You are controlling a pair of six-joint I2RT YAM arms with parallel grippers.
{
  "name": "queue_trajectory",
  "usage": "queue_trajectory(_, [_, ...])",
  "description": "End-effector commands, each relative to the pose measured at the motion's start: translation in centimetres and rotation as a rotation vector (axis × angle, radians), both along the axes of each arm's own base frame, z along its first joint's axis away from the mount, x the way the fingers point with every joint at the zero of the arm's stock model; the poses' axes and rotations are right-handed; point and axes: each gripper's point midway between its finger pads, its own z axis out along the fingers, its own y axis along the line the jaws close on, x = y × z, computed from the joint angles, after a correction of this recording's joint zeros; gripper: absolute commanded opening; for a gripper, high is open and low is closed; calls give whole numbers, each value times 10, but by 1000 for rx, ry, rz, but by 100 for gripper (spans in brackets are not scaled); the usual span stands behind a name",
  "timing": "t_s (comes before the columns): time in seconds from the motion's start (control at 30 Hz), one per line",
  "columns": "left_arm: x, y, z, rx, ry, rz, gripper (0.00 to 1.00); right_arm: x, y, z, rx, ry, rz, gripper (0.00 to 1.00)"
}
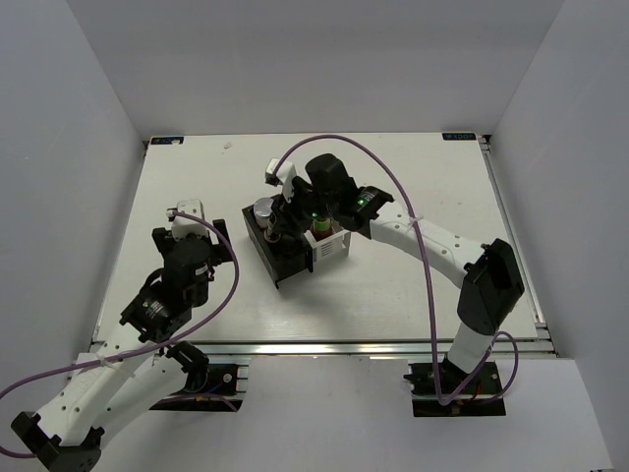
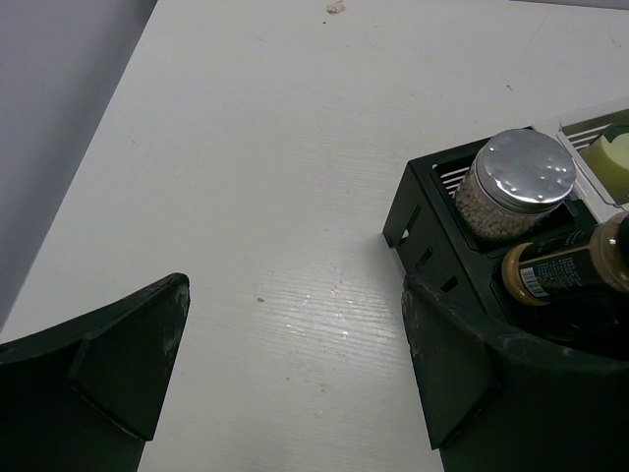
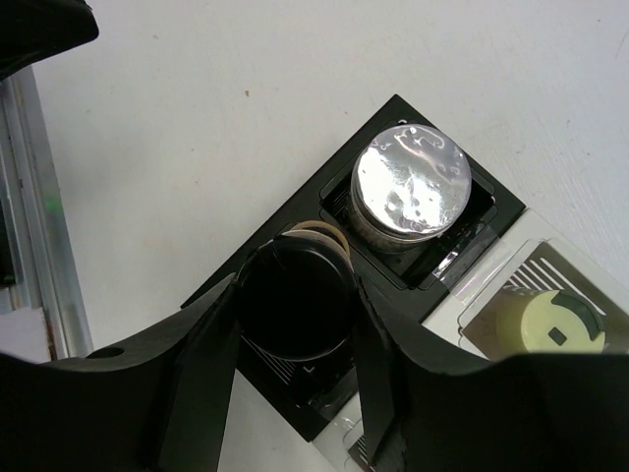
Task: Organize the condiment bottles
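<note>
Open bench [image 1: 187, 177] all down the left, nothing blocking. Centre's crowded: rack [image 2: 421, 206] walls up, silver-lidded jar [image 3: 410, 184] filling one slot, right end effector [image 3: 295, 315] clamped across the neighbouring black-lidded jar [image 3: 295, 285].

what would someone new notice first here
The right pincer, clamped on a black-lidded jar over the black-and-white rack at mid-table. Just beside it, a silver-lidded jar stands in the rack's black corner compartment, its lid glaring. The left pincer hangs wide open over the table, left of the rack.
</note>
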Motion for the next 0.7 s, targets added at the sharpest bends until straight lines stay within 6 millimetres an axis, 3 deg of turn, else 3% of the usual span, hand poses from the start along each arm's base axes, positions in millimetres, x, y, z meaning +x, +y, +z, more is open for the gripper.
queue_trajectory(0.0, [0, 1, 2, -13, -15, 4, 98, -4, 5, 17, 58, 17, 19, 0])
queue_trajectory(0.13, [0, 1, 3, -12, -16, 3, 98, -6, 8, 21, 66, 37, 27, 0])
queue_trajectory(0.37, [0, 1, 3, -14, -18, 3, 98, -5, -1, -8, 5, 36, 6, 0])
queue_trajectory(0.67, [0, 1, 3, -17, -20, 2, 98, 4, -16, -14, -69, 4, -43, 0])
